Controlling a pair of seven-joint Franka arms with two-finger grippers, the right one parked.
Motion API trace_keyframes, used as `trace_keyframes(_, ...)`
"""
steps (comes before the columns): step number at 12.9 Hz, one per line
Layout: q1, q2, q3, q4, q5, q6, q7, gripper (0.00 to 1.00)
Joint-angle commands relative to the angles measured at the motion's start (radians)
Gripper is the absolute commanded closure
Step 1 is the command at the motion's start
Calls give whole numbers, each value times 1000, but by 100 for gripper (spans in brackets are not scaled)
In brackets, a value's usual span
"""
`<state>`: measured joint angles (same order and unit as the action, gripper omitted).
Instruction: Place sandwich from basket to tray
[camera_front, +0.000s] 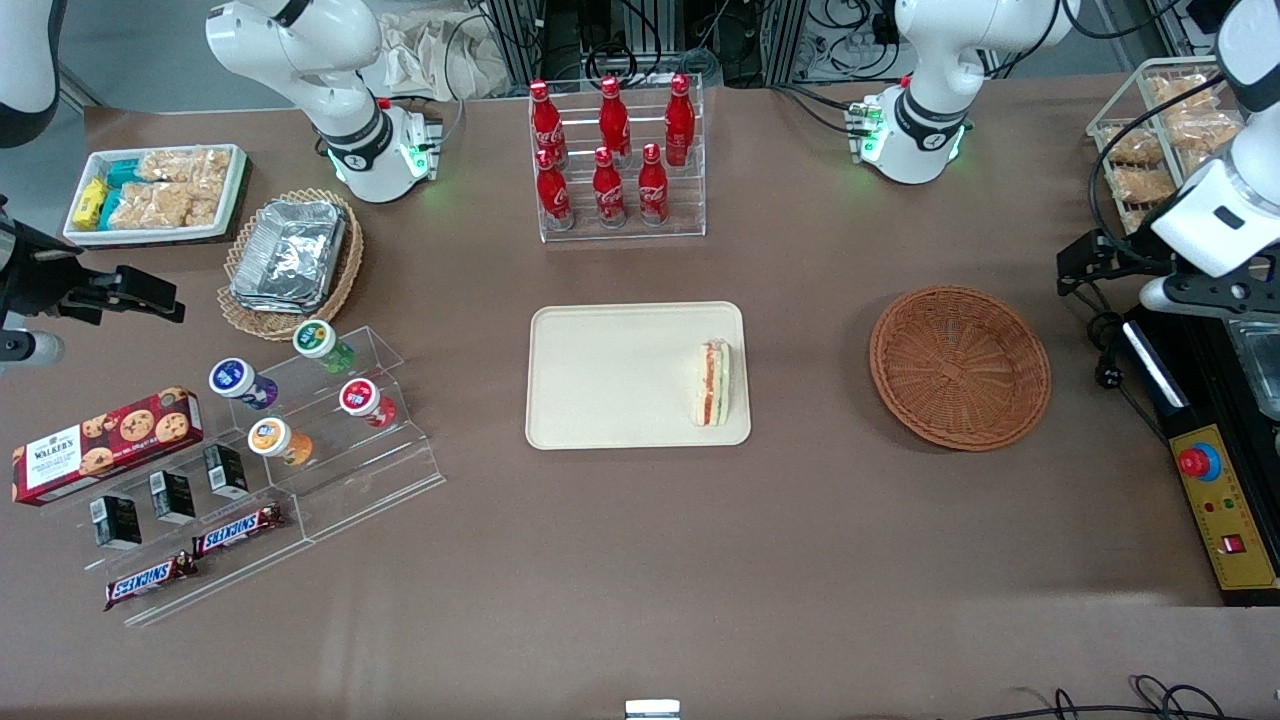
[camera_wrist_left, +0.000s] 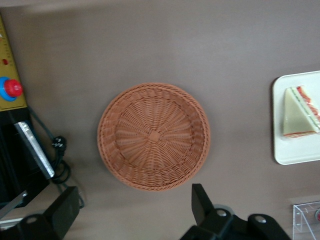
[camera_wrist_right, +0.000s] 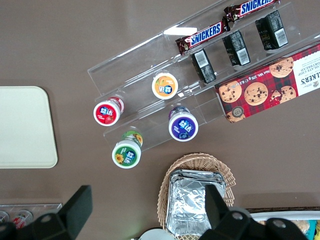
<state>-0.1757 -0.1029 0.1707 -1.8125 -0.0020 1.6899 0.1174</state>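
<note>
The sandwich (camera_front: 713, 383) is seen lying on the tray (camera_front: 610, 380), close to the tray edge that faces the basket (camera_front: 960, 366), with its red-orange and green filling stripes turned upward. The tray is set flat near the middle of the counter (camera_front: 640, 560). The basket is placed on the counter beside the tray, toward the working arm's end, apart from the tray with bare counter between them, and nothing is held in it; its woven bottom is fully exposed in the left wrist view (camera_wrist_left: 154, 136). In that same view the sandwich (camera_wrist_left: 300, 113) is shown resting midway along an edge of the tray (camera_wrist_left: 295, 150). The gripper (camera_wrist_left: 132, 212) is held above the counter at the working arm's end, near the basket's rim, and its jaws are spread wide with nothing between them. A rack of red cola bottles (camera_front: 612, 150) is stood farther from the front camera than the tray. A control box (camera_front: 1225, 510) with a red button is set at the working arm's edge of the counter.
</note>
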Motion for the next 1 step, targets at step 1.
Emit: trace_keyframes(1, -5, 48, 4, 64, 25, -36, 22, 0)
